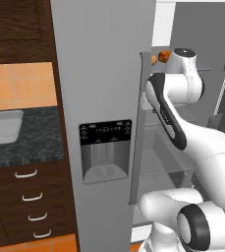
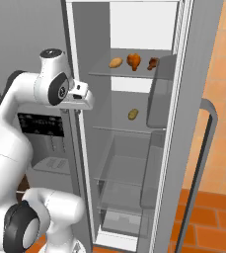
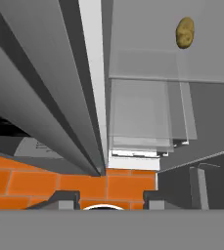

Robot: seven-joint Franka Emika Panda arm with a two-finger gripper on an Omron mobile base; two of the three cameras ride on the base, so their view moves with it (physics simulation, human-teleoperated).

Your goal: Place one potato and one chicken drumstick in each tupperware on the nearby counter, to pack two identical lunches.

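The fridge stands open. On its top shelf lie a yellow-orange potato [image 2: 115, 63], a bright orange-brown chicken drumstick [image 2: 133, 61] and a darker drumstick [image 2: 153, 63]. An olive-tan potato [image 2: 133, 114] [image 3: 185, 32] rests one shelf lower. My hand [image 2: 81, 97] hangs at the fridge's front left edge, left of both shelves and level with the gap between them, touching none of the food. My gripper [image 3: 111, 201] is open, its tips apart with nothing between them. One pale tupperware [image 1: 8, 113] sits on the dark counter [image 1: 35, 142] at far left.
The closed fridge door with its dispenser [image 1: 105, 150] stands between the counter and the open compartment. The open right door [image 2: 203, 123] with its long handle swings out at right. Glass shelves and a drawer [image 2: 122, 173] fill the lower fridge. Orange floor tiles [image 3: 45, 183] lie below.
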